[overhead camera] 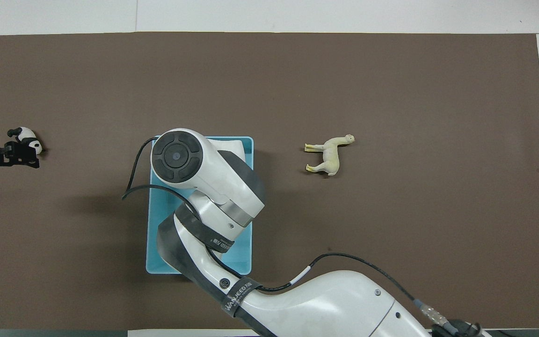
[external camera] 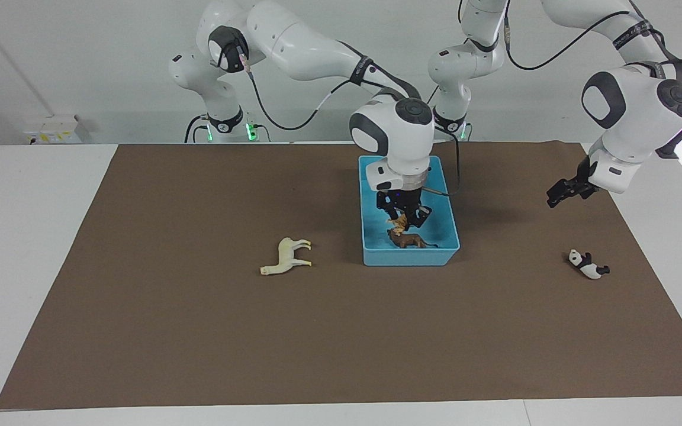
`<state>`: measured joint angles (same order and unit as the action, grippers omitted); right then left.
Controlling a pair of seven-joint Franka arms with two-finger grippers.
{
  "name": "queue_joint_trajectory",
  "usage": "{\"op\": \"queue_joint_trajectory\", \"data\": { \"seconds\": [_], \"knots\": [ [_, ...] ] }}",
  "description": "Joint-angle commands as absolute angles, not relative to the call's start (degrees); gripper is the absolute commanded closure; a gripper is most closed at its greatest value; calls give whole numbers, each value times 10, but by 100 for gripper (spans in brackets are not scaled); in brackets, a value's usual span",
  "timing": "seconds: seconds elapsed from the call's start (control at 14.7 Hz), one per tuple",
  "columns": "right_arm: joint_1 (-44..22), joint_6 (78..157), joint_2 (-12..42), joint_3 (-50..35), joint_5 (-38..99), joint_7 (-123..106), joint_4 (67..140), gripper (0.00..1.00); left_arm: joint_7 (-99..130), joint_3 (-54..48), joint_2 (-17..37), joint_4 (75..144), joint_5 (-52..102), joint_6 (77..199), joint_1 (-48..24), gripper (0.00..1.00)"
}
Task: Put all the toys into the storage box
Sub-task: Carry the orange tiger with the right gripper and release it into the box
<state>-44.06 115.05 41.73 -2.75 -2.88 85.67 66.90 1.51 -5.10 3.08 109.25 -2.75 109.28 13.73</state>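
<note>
The light-blue storage box [external camera: 407,258] holds the brown lion [external camera: 410,239], which lies on its floor at the end farther from the robots. My right gripper [external camera: 403,222] hangs over the box just above the lion, shut on the orange striped tiger [external camera: 399,224]. In the overhead view the right arm covers the lion, the tiger and most of the box [overhead camera: 246,255]. The cream-white horse [external camera: 286,256] [overhead camera: 329,155] lies on the mat beside the box, toward the right arm's end. The panda [external camera: 586,264] [overhead camera: 27,137] lies toward the left arm's end. My left gripper [external camera: 565,193] [overhead camera: 22,155] hovers open and holds nothing, over the mat near the panda.
A brown mat [external camera: 199,331] covers the white table [external camera: 27,236]. The right arm's cable [external camera: 450,177] loops over the box rim.
</note>
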Motion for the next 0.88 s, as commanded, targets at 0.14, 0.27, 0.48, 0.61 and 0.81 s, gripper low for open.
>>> {"op": "queue_joint_trajectory", "data": {
  "seconds": [0.14, 0.27, 0.48, 0.61, 0.81],
  "knots": [
    [-450, 1109, 408, -27, -27, 874, 654, 0, 16, -48, 49, 1026, -44, 1075, 114, 0],
    [-442, 1070, 405, -26, -30, 873, 650, 0, 14, -43, 49, 1071, -53, 1161, 125, 0],
    [-393, 1025, 356, -29, -29, 861, 647, 0, -3, -43, 89, 1086, -62, 1246, 165, 0],
    [-362, 999, 321, -29, -26, 832, 648, 0, -7, -43, 114, 1087, -70, 1301, 191, 0],
    [-310, 945, 294, -30, -27, 675, 656, 0, -4, -42, 178, 1080, -71, 1377, 194, 0]
  ]
}}
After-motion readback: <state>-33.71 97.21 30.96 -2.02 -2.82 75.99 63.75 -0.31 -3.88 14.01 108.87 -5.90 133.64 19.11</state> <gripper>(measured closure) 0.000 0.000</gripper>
